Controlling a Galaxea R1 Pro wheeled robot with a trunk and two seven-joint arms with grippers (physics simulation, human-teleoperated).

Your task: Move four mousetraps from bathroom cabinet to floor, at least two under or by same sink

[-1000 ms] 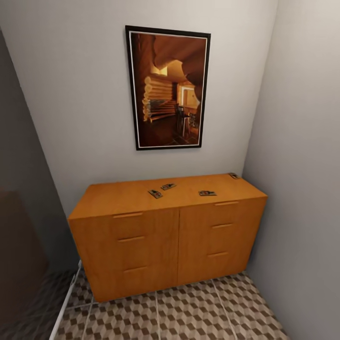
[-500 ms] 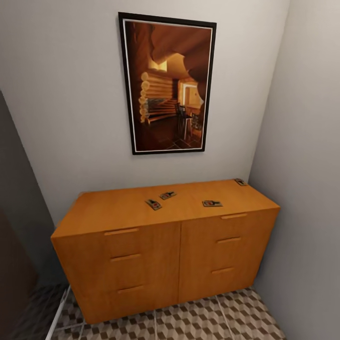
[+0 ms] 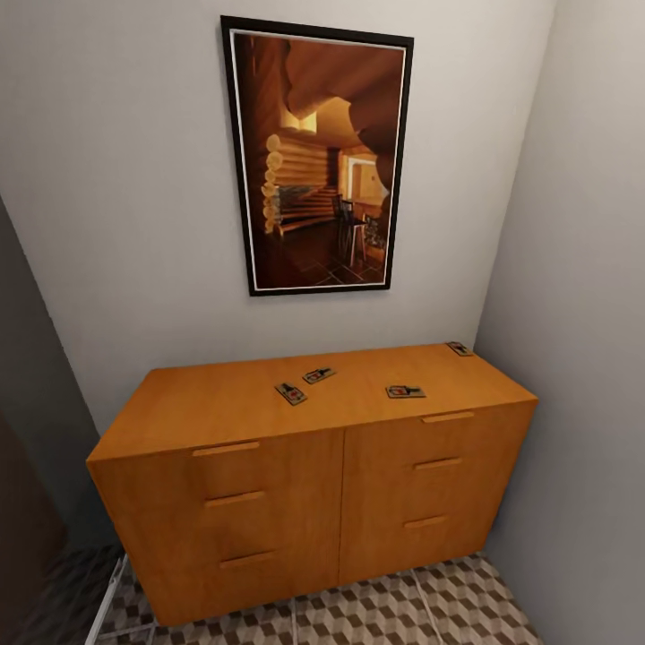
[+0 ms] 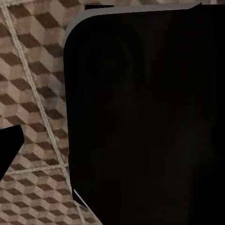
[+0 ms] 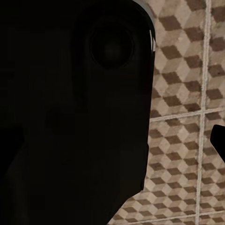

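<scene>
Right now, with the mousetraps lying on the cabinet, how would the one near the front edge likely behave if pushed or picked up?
That mousetrap looks small, flat and thin, so probably light and stiff. On the smooth cabinet top it would likely slide rather than roll or tip. Lying flush, it may be awkward to pinch.

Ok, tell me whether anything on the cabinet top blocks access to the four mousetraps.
Nothing visible does. The mousetraps lie uncovered on the cabinet top, with no other items on it; the last sits near the far right corner by the side wall.
</scene>
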